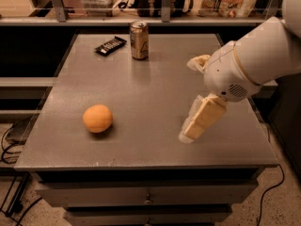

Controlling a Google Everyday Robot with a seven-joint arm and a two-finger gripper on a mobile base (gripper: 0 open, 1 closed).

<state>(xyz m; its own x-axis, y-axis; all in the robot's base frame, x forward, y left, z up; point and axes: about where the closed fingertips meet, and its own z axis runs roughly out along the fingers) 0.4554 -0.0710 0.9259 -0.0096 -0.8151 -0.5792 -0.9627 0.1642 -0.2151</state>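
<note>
While the cream-coloured tool (186,134) hangs low over the right side of the grey metal bench (150,88), I cannot tell how it is set. The round orange fruit (98,118) lies well apart from it, near the front edge. A tan drink can (139,40) and a black wrapped bar (110,45) stand at the back. I judge that any sideways travel calls for steady height above the bench.
</note>
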